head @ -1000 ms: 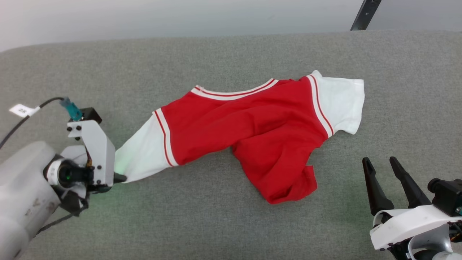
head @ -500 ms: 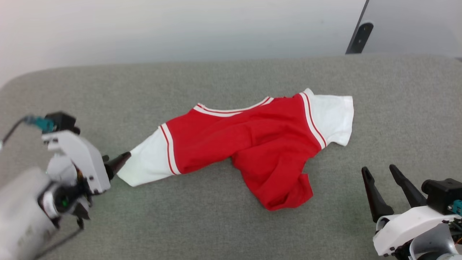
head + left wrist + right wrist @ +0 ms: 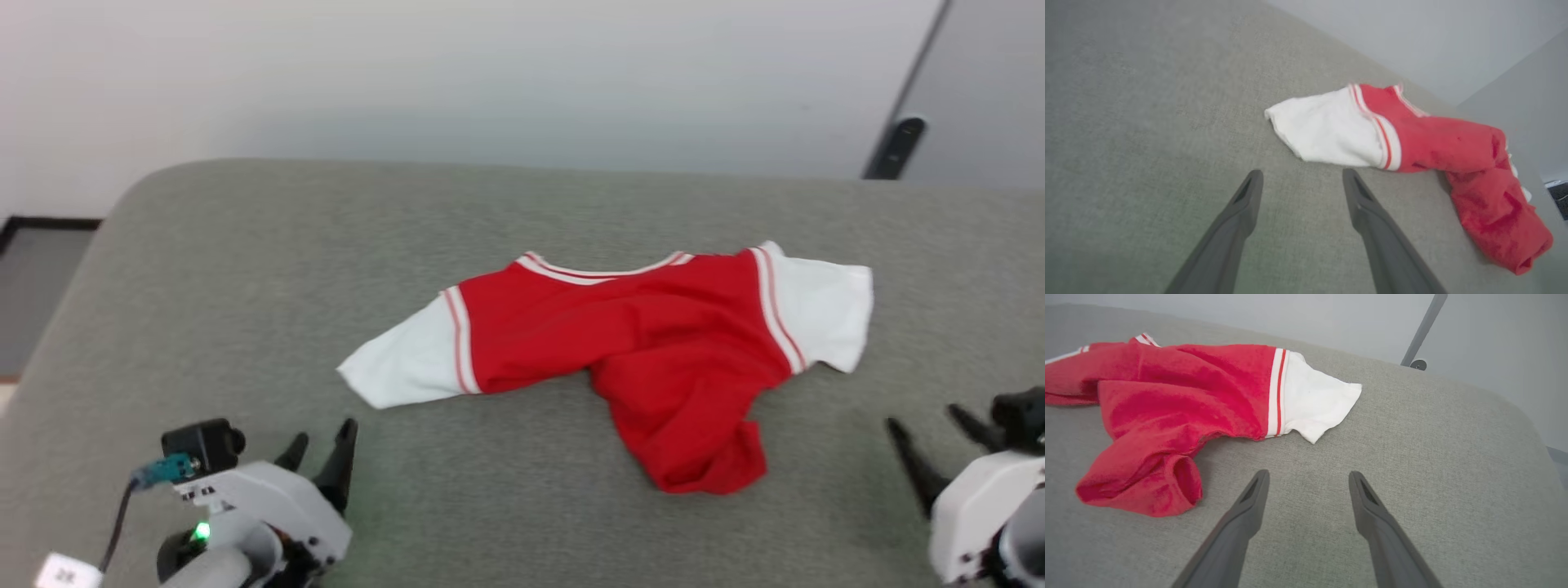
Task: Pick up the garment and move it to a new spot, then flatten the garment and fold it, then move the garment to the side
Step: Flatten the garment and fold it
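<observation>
The garment (image 3: 637, 343), a red jersey with white short sleeves, is seen lying crumpled near the middle of a grey padded surface (image 3: 229, 269), held by neither arm. Its long axis is laid across the head view from sleeve to sleeve, with the striped neckline turned to the far side and the bunched hem (image 3: 702, 457) twisted up on the near side, towards the right. No printed number can be made out on the upturned cloth. The left gripper (image 3: 324, 437) is shown at the near left, its two dark fingers spread wide with nothing between them; the left white sleeve (image 3: 400, 371) is found just ahead of the tips and a little to their right, clear of them. The right gripper (image 3: 925, 418) is pictured at the near right, likewise parted and empty, with the right white sleeve (image 3: 820, 314) ahead and to its left. Each sleeve is thus faced by the arm on its own side, the left appearing the closer to its cloth. The flattening is judged not yet done: a grasp at both ends, drawn apart along that axis, would seem to be called for, and the bunched hem may be dragged rather than spread
</observation>
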Motion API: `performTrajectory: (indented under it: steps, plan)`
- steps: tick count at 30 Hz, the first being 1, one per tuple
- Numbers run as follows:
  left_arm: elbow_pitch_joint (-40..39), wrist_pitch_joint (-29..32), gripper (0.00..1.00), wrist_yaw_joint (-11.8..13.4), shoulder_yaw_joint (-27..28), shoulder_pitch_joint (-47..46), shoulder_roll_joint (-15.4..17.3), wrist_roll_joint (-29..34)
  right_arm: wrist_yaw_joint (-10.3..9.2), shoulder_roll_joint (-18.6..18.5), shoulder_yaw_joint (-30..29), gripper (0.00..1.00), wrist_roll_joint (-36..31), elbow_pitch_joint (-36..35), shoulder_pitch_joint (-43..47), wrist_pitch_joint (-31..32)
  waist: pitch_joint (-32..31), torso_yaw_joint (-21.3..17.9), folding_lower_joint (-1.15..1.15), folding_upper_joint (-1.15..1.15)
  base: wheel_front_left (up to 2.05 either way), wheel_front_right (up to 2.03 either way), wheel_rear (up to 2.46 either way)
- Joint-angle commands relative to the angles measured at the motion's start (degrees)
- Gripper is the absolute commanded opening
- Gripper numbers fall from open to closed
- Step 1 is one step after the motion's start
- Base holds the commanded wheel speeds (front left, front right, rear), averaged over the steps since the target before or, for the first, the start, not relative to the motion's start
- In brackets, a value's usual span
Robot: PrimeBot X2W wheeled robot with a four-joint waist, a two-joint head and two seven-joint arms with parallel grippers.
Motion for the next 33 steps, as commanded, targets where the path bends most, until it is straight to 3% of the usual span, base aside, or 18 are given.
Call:
performTrajectory:
  steps: [1, 6, 12, 16, 23, 33]
  plan:
    - [-0.6, -0.29, 1.0, 0.83, 3.09, 1.06, -1.04, 2.06, -0.07, -1.17, -0.01, 1.0, 0.06, 0.52, -1.09, 0.46, -0.62, 3.03, 0.0, 0.0, 0.0, 0.0, 0.0]
    - [-6.2, -0.2, 1.0, 3.01, 13.39, 10.08, -7.75, 16.36, -0.06, -4.94, -0.83, 1.0, 4.28, 5.71, -6.13, 5.74, 0.03, 6.25, 0.0, 0.0, 0.0, 0.0, 0.0]
    - [-12.03, -0.21, 1.0, 4.51, 18.63, 16.2, -12.78, 36.55, -0.06, -10.64, -0.18, 1.0, 7.45, 16.13, -15.31, 13.69, 2.44, 9.62, 0.0, 0.0, 0.0, 0.0, 0.0]
    - [-14.6, -0.22, 1.0, 3.4, 21.53, 18.31, -15.52, 46.59, -0.06, -12.53, -0.52, 1.0, 9.01, 23.5, -22.89, 19.58, 4.92, 11.22, 0.0, 0.0, 0.0, 0.0, 0.0]
    - [-17.22, -0.22, 1.0, 0.2, 25.67, 17.88, -20.22, 58.07, -0.06, -15.02, -0.94, 1.0, 7.14, 33.03, -35.51, 24.83, 10.79, 14.56, 0.0, 0.0, 0.0, 0.0, 0.0]
    - [-18.11, -0.22, 1.0, -5.14, 30.8, 17.06, -26.98, 65.78, -0.06, -14.54, -1.67, 1.0, 1.25, 44.58, -44.69, 24.78, 18.07, 18.0, 0.0, 0.0, 0.0, 0.0, 0.0]
